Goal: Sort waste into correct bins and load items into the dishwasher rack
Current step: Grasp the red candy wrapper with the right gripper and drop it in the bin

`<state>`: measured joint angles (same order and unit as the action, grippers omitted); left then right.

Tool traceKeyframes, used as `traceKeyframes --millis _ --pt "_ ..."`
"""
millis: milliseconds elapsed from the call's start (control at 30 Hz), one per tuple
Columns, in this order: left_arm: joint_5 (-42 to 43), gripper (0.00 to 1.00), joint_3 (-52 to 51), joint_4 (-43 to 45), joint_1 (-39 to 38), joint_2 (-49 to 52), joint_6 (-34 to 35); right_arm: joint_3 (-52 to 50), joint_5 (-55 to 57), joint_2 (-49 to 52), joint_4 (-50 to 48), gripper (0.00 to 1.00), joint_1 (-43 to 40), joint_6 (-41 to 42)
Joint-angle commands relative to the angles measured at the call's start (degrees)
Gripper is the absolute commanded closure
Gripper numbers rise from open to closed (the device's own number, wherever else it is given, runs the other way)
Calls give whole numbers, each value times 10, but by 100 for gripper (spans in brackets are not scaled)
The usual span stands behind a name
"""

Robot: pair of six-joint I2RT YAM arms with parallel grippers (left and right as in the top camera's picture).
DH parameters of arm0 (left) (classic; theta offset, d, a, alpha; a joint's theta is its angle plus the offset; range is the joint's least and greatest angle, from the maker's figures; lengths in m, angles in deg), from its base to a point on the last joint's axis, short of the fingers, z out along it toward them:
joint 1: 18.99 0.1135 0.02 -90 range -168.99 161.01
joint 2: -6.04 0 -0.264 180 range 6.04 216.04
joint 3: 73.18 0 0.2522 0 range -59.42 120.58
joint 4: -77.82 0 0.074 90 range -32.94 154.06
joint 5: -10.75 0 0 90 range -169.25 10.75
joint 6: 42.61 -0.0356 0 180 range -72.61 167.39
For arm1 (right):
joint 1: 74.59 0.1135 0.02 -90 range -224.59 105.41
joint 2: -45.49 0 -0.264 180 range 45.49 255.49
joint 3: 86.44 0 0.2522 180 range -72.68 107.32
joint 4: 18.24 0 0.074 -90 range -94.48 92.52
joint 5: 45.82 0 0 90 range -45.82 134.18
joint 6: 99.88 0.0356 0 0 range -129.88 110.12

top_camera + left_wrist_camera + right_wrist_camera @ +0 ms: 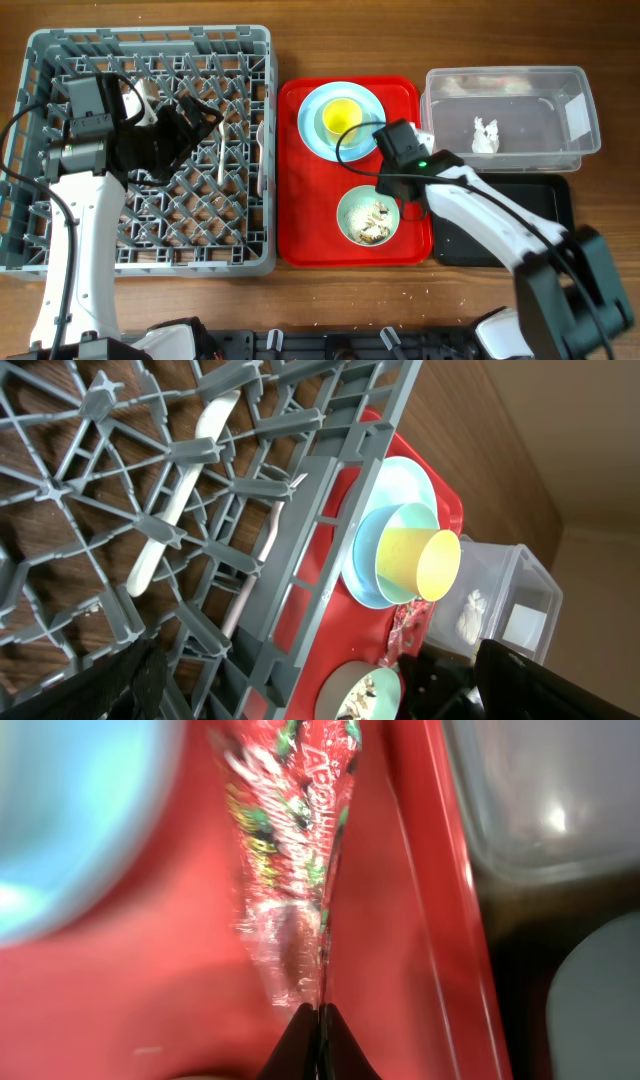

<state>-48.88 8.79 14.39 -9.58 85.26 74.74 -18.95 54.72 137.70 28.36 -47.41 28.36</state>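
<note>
Pinching the lower tip of the red-and-clear wrapper (pixel 290 850), the right end effector (pixel 318 1025) has its two fingers pressed together on the thin film. The wrapper is over the red serving tray (pixel 300 240), near the tray's right rim, between the pale blue plate (pixel 315 105) and the bowl with crumbs (pixel 368 215). I cannot tell if the wrapper lies on the tray floor or is a little above it. The plate sits in the far half of the tray, and a mint bowl (pixel 395 575) and the yellow cup (pixel 342 117) are stacked on it. The bowl with crumbs stands in the near half of the tray, and the beige crumbs (pixel 375 212) are inside it. To the right of the tray, on the desk (pixel 300 40), stands the clear tub (pixel 505 75), and the white tissue wad (pixel 485 135) is in it. The black tray (pixel 555 215) lies just in front of the tub, also to the right of the red tray. To the left of the red tray, touching its side, is the grey dishwasher rack (pixel 150 262). The left end effector (pixel 185 125) hangs over the rack with its fingers spread wide and nothing between them. One white utensil (pixel 175 510) lies among the pegs, and a second white utensil (pixel 262 560) lies close to the rack wall that faces the red tray.
</note>
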Motion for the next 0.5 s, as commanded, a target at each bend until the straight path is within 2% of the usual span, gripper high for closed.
traceKeyframes --millis 0,100,167,233,267,300,367,400,467 --pt "9 0 6 2 2 -1 3 53 41 -107 -9 96 0 -50" --pt "9 0 6 2 2 -1 3 53 127 -167 -23 96 -16 -51" --pt "9 0 6 2 2 -1 3 52 148 -173 -24 96 -63 -50" --pt "9 0 6 2 2 -1 3 50 66 -159 -20 96 -100 -53" --pt "9 0 6 2 2 -1 3 50 -32 -146 -7 96 -105 -72" --pt "9 0 6 2 2 -1 3 50 -73 -139 0 95 -103 -88" --pt "9 0 6 2 2 -1 3 50 -165 -120 24 78 -87 -116" --pt "9 0 6 2 2 -1 3 50 -166 -112 30 65 -75 -121" --pt "9 0 6 2 2 -1 3 50 -121 -84 25 20 -31 -186"
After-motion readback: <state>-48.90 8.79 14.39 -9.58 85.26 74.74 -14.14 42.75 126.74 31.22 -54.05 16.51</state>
